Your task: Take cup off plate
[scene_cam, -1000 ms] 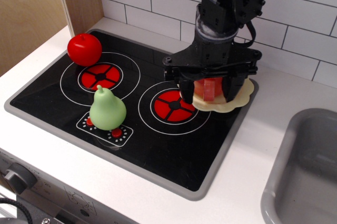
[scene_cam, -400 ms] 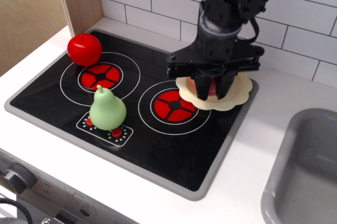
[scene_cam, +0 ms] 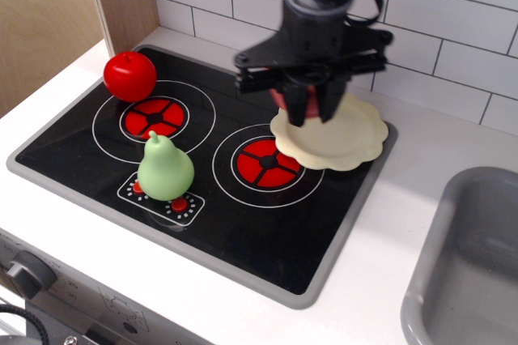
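Lifted since the earlier frame, the cup (scene_cam: 309, 104) is pinched in the claw (scene_cam: 308, 108) above the plate's (scene_cam: 344, 138) left rim, toward the worktop's (scene_cam: 380, 232) back edge. Light, rigid, slippery plastic is judged; its walls are gripped.

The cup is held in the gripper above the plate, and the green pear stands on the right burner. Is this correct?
Not quite. The observation.image view shows the pear at the stove's front control panel, between the burners. The gripper does hold the cup above the plate.
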{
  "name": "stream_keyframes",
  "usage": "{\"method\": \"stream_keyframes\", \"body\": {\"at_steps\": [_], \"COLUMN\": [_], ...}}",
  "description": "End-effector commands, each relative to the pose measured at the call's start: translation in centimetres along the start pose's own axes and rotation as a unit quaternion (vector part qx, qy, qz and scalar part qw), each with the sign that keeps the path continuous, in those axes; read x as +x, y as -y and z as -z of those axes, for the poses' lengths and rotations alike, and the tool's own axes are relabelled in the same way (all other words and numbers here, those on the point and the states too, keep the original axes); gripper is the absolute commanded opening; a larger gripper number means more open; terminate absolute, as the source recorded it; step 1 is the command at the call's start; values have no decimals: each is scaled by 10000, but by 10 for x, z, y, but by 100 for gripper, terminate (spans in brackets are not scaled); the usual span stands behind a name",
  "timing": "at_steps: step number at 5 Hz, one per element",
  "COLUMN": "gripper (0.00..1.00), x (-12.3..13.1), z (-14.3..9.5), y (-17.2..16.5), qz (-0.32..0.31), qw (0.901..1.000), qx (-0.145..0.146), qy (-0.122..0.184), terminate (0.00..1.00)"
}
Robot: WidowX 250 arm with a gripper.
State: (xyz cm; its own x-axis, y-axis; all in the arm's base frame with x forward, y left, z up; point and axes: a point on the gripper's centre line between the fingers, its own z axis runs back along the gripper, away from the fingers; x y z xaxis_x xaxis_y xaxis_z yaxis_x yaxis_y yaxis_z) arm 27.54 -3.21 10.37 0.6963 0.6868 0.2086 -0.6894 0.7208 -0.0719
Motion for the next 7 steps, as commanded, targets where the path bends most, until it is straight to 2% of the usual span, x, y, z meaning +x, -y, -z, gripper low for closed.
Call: {"method": "stream_keyframes", "body": {"at_steps": [1, 3, 4, 5, 6, 7], "gripper": [0, 0, 0, 0, 0, 0], "x": [2, -1, 5, 9, 9, 8], "z": [-11, -3, -1, 6, 18, 26], "y": [-24, -24, -17, -20, -26, -31], "qz": [-1406, -2645, -3069, -3454, -3693, -3879], "qw": [9896, 9635, 9510, 9371, 9280, 9199], "qx": [71, -177, -133, 73, 365, 510], "qy": [302, 373, 346, 503, 333, 264], "terminate": [0, 0, 0, 0, 0, 0]}}
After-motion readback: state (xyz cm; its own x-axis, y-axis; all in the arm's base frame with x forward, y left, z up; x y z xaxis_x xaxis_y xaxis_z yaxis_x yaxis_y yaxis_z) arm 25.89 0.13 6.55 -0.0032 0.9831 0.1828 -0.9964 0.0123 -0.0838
